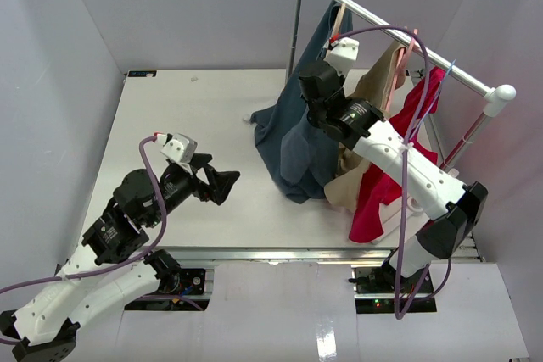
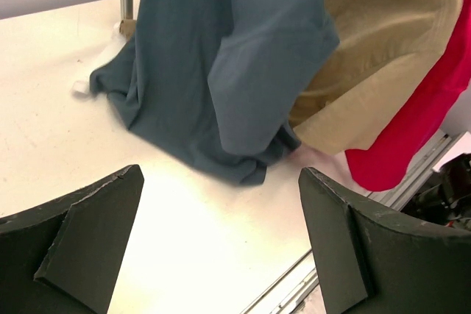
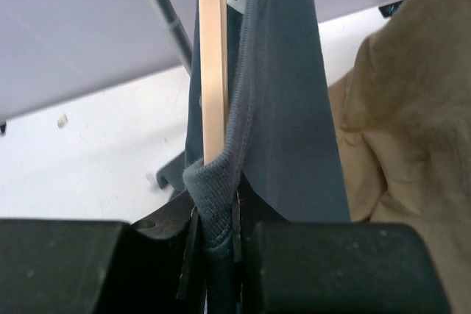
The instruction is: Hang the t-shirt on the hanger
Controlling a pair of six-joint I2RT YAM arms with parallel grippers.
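I am pinching the t-shirt [image 3: 294,108] collar in my right gripper [image 3: 217,233] against the hanger [image 3: 213,71], by the bench's [image 1: 170,125] far edge. My left gripper [image 1: 222,186] is hovering wide open. The shirt is hanging; seating it seems left.

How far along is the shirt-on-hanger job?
Mostly up: the t-shirt hangs at the rail with the hanger at its collar, hem pooled on the table. In hand: the right gripper pinches the collar fold. The left gripper is open, apart over the table. Left: seating on both shoulders isn't visible; then release.
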